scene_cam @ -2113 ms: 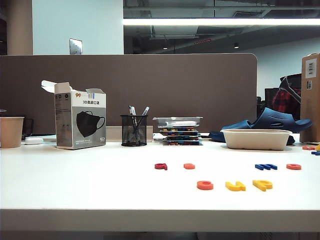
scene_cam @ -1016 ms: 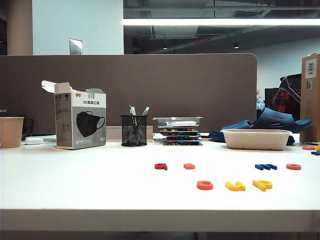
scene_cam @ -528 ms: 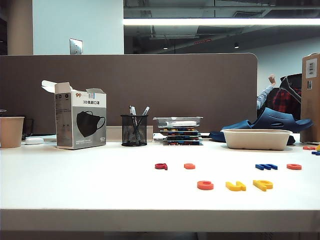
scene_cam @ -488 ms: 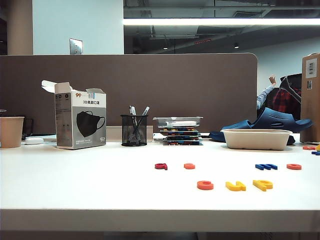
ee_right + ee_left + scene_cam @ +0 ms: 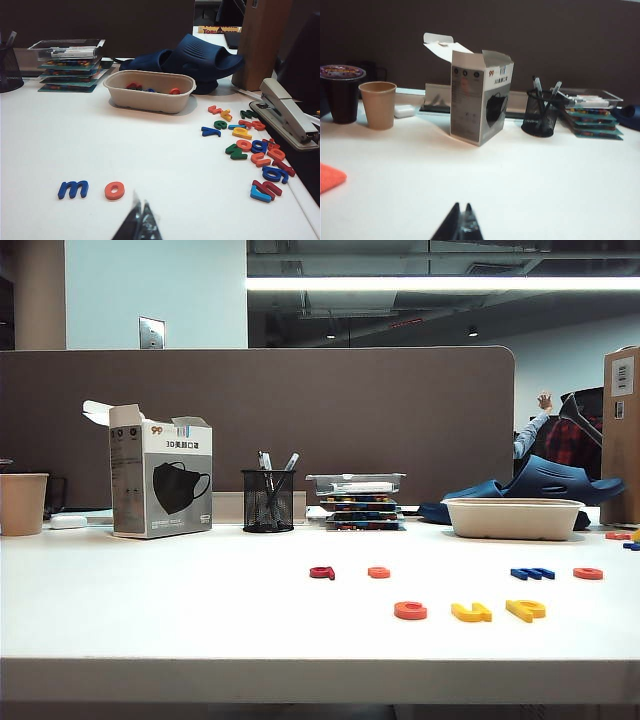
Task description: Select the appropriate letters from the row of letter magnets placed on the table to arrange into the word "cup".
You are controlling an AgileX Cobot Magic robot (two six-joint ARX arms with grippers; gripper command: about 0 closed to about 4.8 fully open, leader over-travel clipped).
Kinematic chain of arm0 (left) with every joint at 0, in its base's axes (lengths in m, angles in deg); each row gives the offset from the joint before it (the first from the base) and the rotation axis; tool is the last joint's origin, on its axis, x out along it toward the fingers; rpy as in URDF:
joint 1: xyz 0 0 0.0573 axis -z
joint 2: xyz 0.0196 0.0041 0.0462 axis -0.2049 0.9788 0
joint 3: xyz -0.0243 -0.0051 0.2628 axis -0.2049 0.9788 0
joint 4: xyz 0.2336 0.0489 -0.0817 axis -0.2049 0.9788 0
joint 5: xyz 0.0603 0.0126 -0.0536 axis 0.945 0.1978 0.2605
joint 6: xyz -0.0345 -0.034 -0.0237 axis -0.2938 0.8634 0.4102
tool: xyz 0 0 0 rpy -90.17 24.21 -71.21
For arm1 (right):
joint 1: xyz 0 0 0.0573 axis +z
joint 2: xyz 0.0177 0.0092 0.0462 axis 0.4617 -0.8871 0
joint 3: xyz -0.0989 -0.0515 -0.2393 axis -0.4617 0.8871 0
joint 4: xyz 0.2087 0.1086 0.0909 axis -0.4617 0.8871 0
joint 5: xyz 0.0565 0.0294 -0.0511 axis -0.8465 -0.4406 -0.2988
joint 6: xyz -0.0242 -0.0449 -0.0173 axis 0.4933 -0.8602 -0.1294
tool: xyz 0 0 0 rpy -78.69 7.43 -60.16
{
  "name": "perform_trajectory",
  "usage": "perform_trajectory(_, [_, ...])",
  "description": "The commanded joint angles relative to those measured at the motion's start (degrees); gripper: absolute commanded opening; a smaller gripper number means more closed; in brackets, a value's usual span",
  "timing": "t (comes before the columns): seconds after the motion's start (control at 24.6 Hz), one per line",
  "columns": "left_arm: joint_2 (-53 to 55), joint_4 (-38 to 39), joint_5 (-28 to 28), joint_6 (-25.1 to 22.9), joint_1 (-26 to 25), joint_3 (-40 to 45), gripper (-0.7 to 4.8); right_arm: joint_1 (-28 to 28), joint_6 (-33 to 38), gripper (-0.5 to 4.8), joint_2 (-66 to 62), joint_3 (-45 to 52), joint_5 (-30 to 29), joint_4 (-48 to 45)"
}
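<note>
On the white table (image 5: pixel 150 600) an orange c (image 5: pixel 410 610), a yellow u (image 5: pixel 471 613) and a yellow p (image 5: pixel 525 610) lie side by side near the front edge. Behind them the row of letter magnets holds a red letter (image 5: pixel 321 572), a small orange letter (image 5: pixel 378 572), a blue m (image 5: pixel 532 573) and an orange o (image 5: pixel 588 573). Neither gripper appears in the exterior view. My right gripper (image 5: pixel 140 207) is shut and empty, hovering just short of the blue m (image 5: pixel 73 189) and orange o (image 5: pixel 114 190). My left gripper (image 5: pixel 461 210) is shut and empty over bare table.
A mask box (image 5: pixel 160 485), mesh pen cup (image 5: pixel 268 500), paper cup (image 5: pixel 22 503), stacked cases (image 5: pixel 360 502) and a beige bowl (image 5: pixel 512 518) line the back. A pile of loose letters (image 5: pixel 250 145), a stapler (image 5: pixel 287 112) and blue slippers (image 5: pixel 195 57) lie at the right.
Nothing on the table has moved. A person's arm has come up behind the partition at the far right.
</note>
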Motion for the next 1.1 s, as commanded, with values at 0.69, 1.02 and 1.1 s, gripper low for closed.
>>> perform_trajectory(0.69, [0.0, -0.9, 0.1, -0.3, 0.0, -0.1, -0.05, -0.1, -0.1, -0.01, 0.6, 0.4, 0.0, -1.0])
perform_trajectory(1.02, [0.0, -0.9, 0.1, -0.3, 0.0, -0.1, -0.05, -0.1, -0.1, -0.01, 0.6, 0.4, 0.0, -1.0])
perform_trajectory(1.1, [0.0, -0.9, 0.1, -0.3, 0.0, -0.1, -0.05, -0.1, -0.1, -0.01, 0.6, 0.4, 0.0, -1.0])
